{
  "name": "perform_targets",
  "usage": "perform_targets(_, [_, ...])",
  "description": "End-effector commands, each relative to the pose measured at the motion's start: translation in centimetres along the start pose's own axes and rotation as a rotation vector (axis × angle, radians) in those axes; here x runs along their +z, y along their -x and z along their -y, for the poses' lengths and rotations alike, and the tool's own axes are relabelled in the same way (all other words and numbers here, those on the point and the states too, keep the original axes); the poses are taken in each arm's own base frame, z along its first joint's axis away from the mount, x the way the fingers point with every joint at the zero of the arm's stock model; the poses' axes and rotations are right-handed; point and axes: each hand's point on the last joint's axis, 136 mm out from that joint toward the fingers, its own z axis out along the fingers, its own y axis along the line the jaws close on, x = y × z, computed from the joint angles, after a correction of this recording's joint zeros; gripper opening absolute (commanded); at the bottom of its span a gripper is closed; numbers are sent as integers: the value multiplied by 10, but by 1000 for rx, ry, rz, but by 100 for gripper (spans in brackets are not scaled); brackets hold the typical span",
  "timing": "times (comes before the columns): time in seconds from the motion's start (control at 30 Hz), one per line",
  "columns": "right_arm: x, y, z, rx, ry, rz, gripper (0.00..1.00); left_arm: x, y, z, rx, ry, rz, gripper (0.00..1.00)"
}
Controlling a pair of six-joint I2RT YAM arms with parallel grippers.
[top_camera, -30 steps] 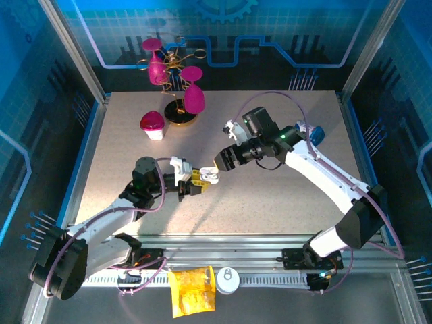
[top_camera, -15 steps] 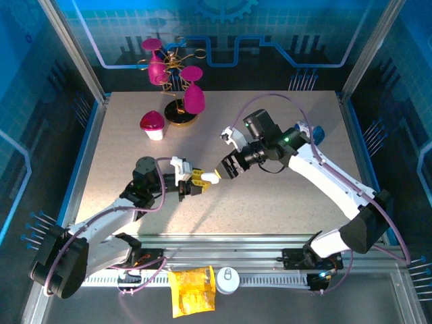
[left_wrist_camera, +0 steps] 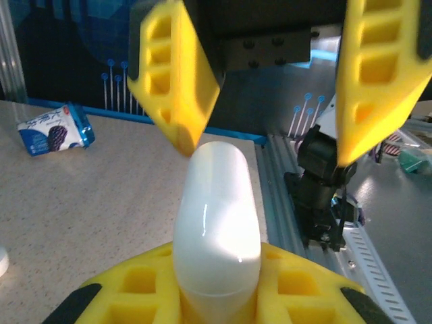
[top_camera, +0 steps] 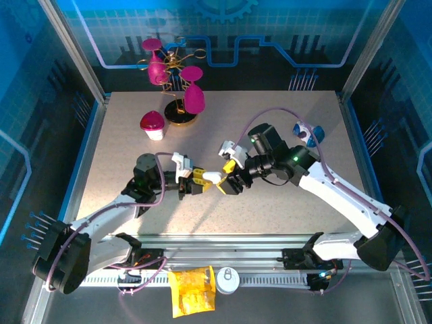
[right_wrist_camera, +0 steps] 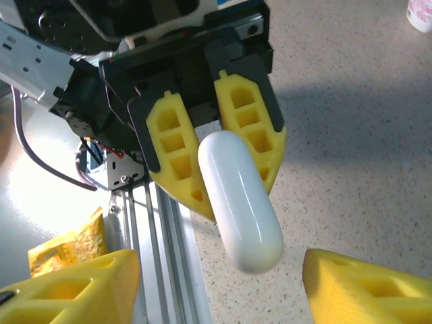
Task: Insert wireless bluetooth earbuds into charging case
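The left gripper (top_camera: pixel 194 183) is seen clenched on a white pill-shaped charging case (top_camera: pixel 214 177). In the right wrist view the case is gripped at one end between the yellow pads, and its rounded free end is left projecting well past them. The case's lid is seen closed, and no seam can be made out on the glossy shell.

The right gripper (top_camera: pixel 227 179) is held with its jaws spread wide. In the left wrist view its two yellow fingers (left_wrist_camera: pixel 172 74) are placed on either side of the case's free end. One fingertip is brought just beside the rounded tip, and whether it touches cannot be told. The other finger is kept well apart from the case.

Both grippers are met above the middle of the speckled table (top_camera: pixel 290 202), nearer its front edge, where the aluminium rail (top_camera: pixel 270 237) is run. Bare tabletop is left to the right and behind. A pink-capped wire ornament (top_camera: pixel 177 81) and a small pink-capped object (top_camera: pixel 152 125) are stood close together at the far left, and a blue packet (left_wrist_camera: pixel 57 129) is laid near the far right edge.
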Motion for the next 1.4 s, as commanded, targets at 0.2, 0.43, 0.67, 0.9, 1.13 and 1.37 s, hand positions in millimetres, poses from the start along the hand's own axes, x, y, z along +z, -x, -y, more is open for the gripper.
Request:
perform_targets(0.2, [13, 5, -3, -96, 53, 20, 29, 4, 23, 17, 24, -96, 22, 13])
perform_targets(0.43, [9, -1, -6, -106, 56, 28, 13, 6, 18, 9, 8, -59, 10, 24])
perform_targets(0.67, [9, -13, 59, 129, -123, 111, 18, -2, 12, -13, 80, 143, 46, 99])
perform_targets(0.9, [10, -84, 160, 718, -341, 120, 19, -9, -45, -39, 187, 380, -160, 99])
perform_targets(1.13, [36, -136, 191, 977, -310, 93, 19, -4, -71, -57, 180, 469, -248, 99])
perform_targets(1.37, [53, -166, 208, 1041, -350, 52, 25, 2, -81, -61, 177, 469, -285, 99])
